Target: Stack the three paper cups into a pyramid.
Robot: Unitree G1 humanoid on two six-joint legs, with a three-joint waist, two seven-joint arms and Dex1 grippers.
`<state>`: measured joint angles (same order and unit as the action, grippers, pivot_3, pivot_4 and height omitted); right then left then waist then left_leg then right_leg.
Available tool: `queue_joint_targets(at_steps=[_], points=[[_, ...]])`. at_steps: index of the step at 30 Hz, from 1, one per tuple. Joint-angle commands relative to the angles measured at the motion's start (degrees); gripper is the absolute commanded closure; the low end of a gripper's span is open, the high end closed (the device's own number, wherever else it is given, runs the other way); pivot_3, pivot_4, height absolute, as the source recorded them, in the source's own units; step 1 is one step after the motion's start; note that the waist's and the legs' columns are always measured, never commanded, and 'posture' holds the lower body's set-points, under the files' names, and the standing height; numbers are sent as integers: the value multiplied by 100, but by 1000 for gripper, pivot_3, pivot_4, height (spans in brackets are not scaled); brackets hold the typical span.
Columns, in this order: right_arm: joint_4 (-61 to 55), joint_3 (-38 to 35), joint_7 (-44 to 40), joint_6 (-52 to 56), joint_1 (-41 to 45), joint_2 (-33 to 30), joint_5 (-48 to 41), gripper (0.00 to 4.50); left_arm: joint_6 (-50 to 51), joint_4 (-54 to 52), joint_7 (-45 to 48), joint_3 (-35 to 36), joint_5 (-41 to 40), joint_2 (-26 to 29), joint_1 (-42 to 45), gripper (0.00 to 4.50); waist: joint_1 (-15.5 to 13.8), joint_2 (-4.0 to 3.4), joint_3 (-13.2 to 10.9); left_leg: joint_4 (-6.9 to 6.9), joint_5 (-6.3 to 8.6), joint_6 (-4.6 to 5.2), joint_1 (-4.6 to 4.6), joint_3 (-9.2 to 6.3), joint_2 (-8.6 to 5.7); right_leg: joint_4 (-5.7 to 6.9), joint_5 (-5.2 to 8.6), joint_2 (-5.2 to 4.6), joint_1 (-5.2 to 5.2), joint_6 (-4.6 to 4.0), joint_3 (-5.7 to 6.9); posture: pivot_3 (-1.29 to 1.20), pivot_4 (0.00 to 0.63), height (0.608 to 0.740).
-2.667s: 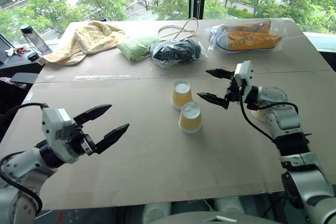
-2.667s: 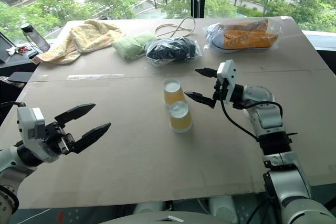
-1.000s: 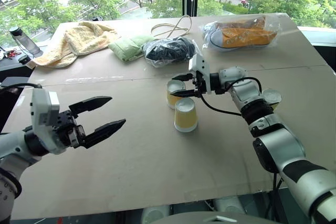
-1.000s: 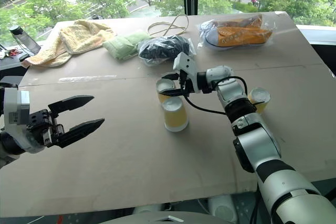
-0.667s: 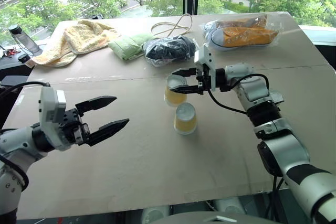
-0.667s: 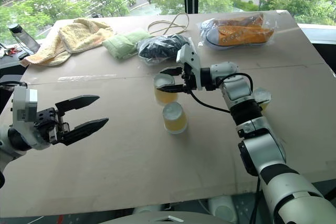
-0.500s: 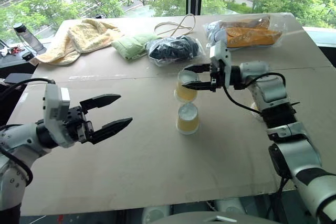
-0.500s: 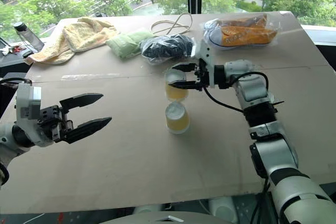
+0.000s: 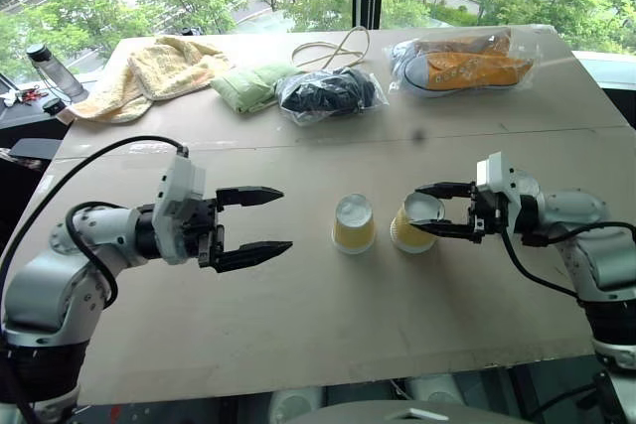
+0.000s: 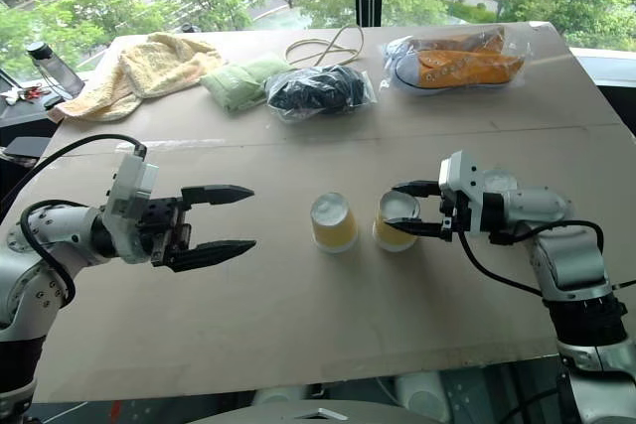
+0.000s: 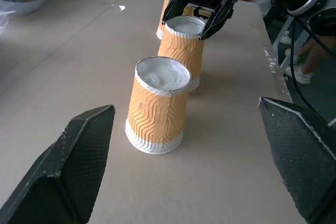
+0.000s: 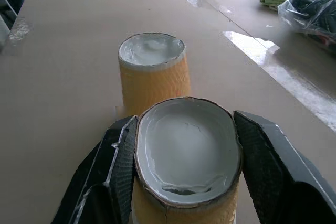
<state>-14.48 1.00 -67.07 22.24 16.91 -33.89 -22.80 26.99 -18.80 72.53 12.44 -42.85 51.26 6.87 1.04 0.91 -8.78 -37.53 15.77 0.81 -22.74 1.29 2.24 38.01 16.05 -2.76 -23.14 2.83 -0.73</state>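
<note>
Right gripper [image 10: 406, 208]: fingers pinched on the base end of an upturned paper cup [image 10: 395, 220], squeezing its white base slightly oval.

Held cup: over the middle of the table [image 10: 298, 325], toward the near edge, just beside the second cup [image 10: 331, 221]; whether it rests on the board cannot be told.

Second cup: upside down on the board, free-standing.

Third cup [image 10: 497, 182]: behind the right wrist, toward the right edge, mostly hidden.

Left gripper [image 10: 219, 217]: fingers spread wide, empty, well apart from the cups.

Handling, judged: cups light, thin-walled, easily crushed or tipped; take by the stiffer base ring, with light pressure.
</note>
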Motion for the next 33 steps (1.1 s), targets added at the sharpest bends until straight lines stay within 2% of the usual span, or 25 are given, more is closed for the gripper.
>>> queue_joint_targets(at_steps=[1, 11, 21, 23, 26, 27, 33], points=[[-422, 60, 198, -229, -22, 22, -16, 2421, -129, 23, 201, -85, 70, 71, 191, 0, -4, 0, 0, -3, 0, 0, 0, 1, 0, 0, 0, 0, 0, 0, -3, 0, 150, 740], [-385, 308, 445, -419, 40, 102, 82, 2421, -143, 178, 351, -250, 175, 0, 462, 0, -34, 2, 1, -13, 0, 0, -3, -2, -3, -1, 0, 0, 3, 0, 1, 0, 150, 740], [-267, 359, 428, 33, 158, 81, -159, 2421, -271, 209, 327, -210, 277, -33, 517, 0, -32, 2, 1, -17, 0, 0, -3, -3, -3, 1, 0, 1, 4, 0, 1, 0, 150, 740], [-250, 379, 414, 95, 171, 32, -154, 1410, -279, 194, 322, -214, 278, -36, 520, 0, -33, 2, 1, -18, 0, 0, -3, -3, -2, 2, 0, 1, 4, 0, 2, 0, 150, 740], [-224, 365, 452, 79, 177, -24, -99, 202, -279, 176, 308, -226, 266, -46, 544, 0, -32, 2, 1, -21, 0, 0, -3, -3, -3, 3, 0, 1, 4, 0, 1, 0, 150, 740], [-242, 314, 481, 113, 169, -41, -134, 89, -281, 178, 308, -233, 267, -48, 555, 0, -33, 2, 1, -22, 0, 0, -3, -4, -2, 4, 0, 1, 4, 0, 1, 0, 150, 740], [-502, -227, 626, 167, -18, -174, -513, 89, -272, 227, 332, -300, 270, -89, 676, 0, -45, 2, 1, -29, 0, 0, -4, -6, -3, 5, 0, 0, 9, 1, 4, 0, 150, 740]])
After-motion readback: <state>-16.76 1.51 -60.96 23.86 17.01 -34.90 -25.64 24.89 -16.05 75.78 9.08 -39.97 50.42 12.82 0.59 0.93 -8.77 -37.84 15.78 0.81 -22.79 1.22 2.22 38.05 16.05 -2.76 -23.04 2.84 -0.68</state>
